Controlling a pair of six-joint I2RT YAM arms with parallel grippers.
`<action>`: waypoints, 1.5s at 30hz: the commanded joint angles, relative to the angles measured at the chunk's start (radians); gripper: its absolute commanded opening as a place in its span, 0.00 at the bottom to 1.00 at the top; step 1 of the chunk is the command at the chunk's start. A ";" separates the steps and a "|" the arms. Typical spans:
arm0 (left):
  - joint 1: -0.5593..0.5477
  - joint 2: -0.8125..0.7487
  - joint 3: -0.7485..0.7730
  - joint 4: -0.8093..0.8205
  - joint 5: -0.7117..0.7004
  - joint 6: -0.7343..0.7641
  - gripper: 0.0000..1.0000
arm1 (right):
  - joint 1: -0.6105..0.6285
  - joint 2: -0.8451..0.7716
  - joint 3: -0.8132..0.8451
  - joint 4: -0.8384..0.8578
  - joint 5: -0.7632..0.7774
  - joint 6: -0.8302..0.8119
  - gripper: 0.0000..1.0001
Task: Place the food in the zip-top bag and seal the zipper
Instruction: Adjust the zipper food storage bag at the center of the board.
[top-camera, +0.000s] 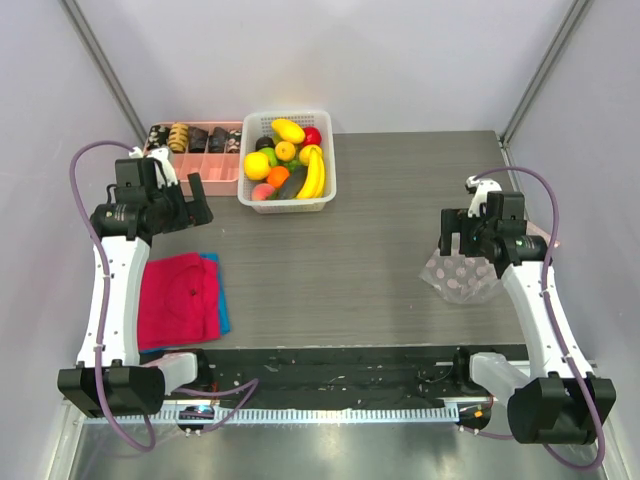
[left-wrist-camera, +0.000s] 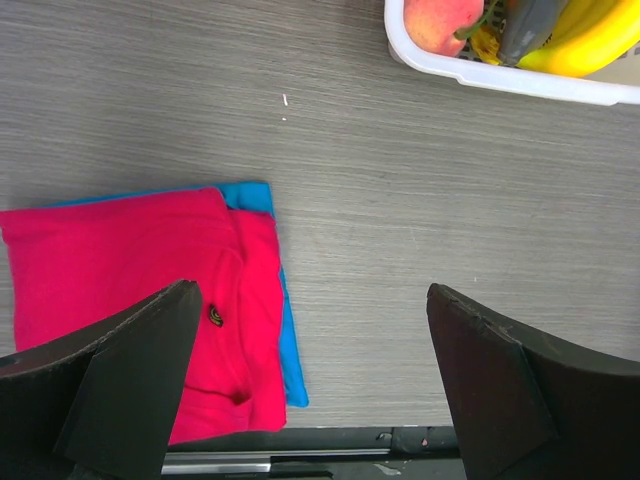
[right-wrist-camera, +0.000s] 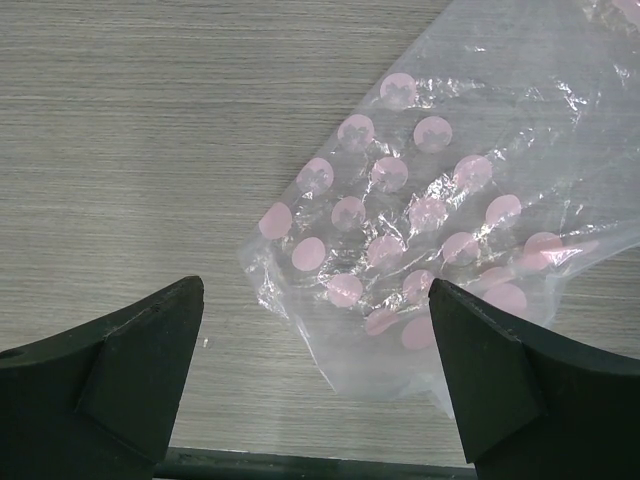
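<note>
The food (top-camera: 288, 158), glossy toy fruits with a yellow banana (top-camera: 314, 176), lies in a white slatted basket (top-camera: 325, 128) at the back of the table. A peach (left-wrist-camera: 442, 20) and the banana show at the top of the left wrist view. The clear polka-dot zip-top bag (top-camera: 458, 278) lies flat on the table at the right, under my right gripper (top-camera: 458, 238). In the right wrist view the bag (right-wrist-camera: 440, 240) lies empty and crumpled; its zipper cannot be made out. My right gripper (right-wrist-camera: 315, 385) is open above it. My left gripper (top-camera: 190, 203) is open and empty, left of the basket.
A pink divided tray (top-camera: 203, 162) with rolled-up socks stands left of the basket. A folded red cloth (top-camera: 178, 298) on a blue cloth (left-wrist-camera: 272, 290) lies at the front left. A black strip (top-camera: 330, 362) runs along the near table edge.
</note>
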 joint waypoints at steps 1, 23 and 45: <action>0.001 0.001 0.037 0.043 -0.045 -0.028 1.00 | -0.011 0.007 0.026 0.022 -0.004 0.026 1.00; -0.001 0.009 0.024 0.086 -0.178 -0.066 1.00 | -0.175 0.439 0.164 0.097 0.192 0.408 0.87; -0.001 0.009 -0.029 0.101 -0.261 -0.049 1.00 | -0.173 0.858 0.296 0.208 0.130 0.480 0.71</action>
